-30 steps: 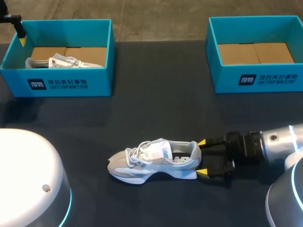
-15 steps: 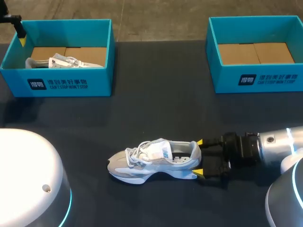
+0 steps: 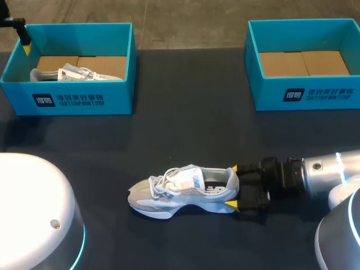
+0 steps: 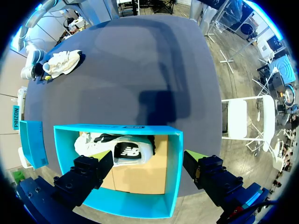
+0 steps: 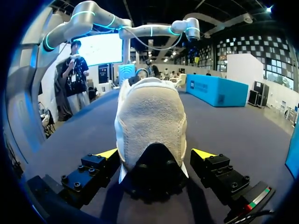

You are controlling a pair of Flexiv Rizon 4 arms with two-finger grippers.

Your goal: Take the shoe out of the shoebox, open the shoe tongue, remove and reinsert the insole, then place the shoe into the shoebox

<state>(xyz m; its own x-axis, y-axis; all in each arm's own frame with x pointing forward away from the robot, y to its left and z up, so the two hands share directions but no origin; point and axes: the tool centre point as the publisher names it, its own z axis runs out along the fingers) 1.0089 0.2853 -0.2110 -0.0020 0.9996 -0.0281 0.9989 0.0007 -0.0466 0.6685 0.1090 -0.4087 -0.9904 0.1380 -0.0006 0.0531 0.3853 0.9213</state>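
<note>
Right now, a dark matte table point(image 3: 185, 118) carries two open teal cardboard shoeboxes at its far edge. The left shoebox point(image 3: 84, 102) holds a white sneaker point(image 3: 73, 73); the right shoebox point(image 3: 315, 94) shows only its brown floor. A grey-and-white laced sneaker point(image 3: 183, 190) sits near the front. The right gripper point(image 3: 233, 187) has its fingers spread either side of the heel, not clamping. The left gripper point(image 4: 145, 155) hangs wide apart above the left shoebox.

The right gripper point(image 5: 155, 153) stands wide, its black fingers point(image 5: 88, 175) with yellow tips on either side of the heel of a white and grey fabric sneaker point(image 5: 150, 121). The right tip has a narrow gap to the heel. The shoe lies on the dark table point(image 5: 224, 130), toe pointing away. Ahead, to the right, stands a teal cardboard shoebox point(image 5: 217, 91).
</note>
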